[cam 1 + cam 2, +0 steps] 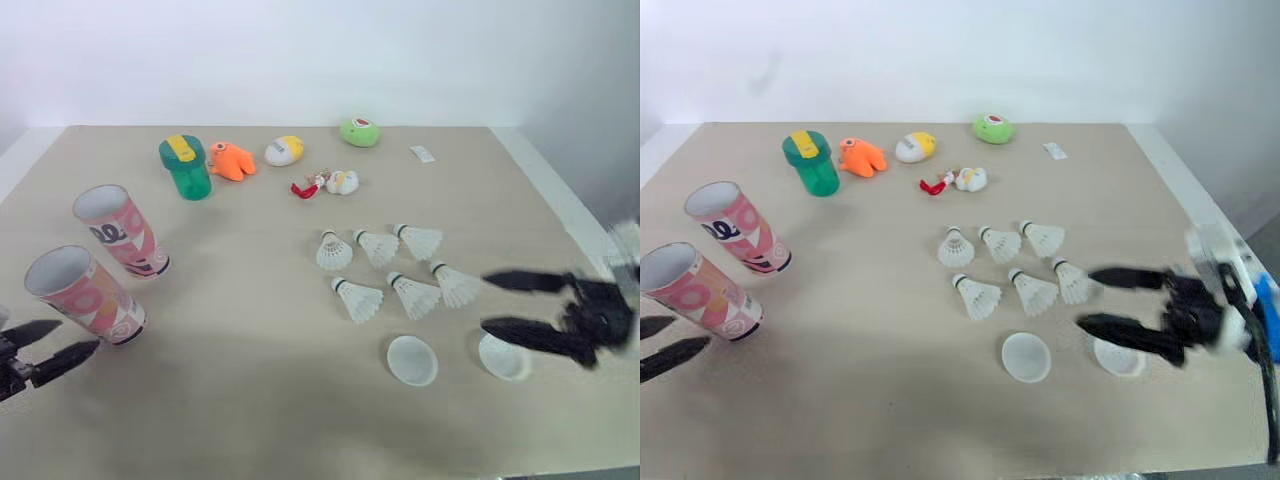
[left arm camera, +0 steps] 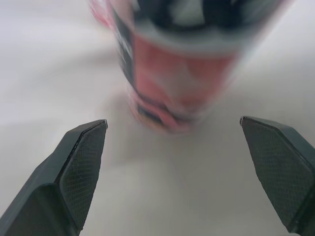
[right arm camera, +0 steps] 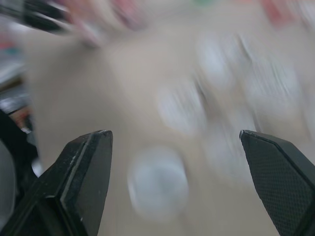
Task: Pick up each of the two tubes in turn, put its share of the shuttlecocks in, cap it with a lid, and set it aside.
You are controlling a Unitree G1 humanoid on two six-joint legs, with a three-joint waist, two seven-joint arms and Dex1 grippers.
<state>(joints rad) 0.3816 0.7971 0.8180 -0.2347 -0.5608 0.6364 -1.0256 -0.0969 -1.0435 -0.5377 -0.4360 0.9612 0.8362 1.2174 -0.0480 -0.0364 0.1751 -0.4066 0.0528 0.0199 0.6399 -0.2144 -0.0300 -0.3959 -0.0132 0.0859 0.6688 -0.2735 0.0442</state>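
Head stereo pair looking down over the table [image 1: 250,400], left wrist close on a tube [image 2: 182,73], right wrist farther off, above a lid [image 3: 157,184]

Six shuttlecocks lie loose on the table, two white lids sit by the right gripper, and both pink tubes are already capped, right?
No: the near tube and the far tube are uncapped, mouths open, as the left eye view shows. Six shuttlecocks and two white lids by the right gripper: correct.

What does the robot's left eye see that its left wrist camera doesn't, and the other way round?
The left eye adds: six shuttlecocks, two lids, toys, the open right end effector, and two tubes side by side. The left wrist adds: the gridded finger pads up close. Both share: a pink tube, the open left end effector, and the table.
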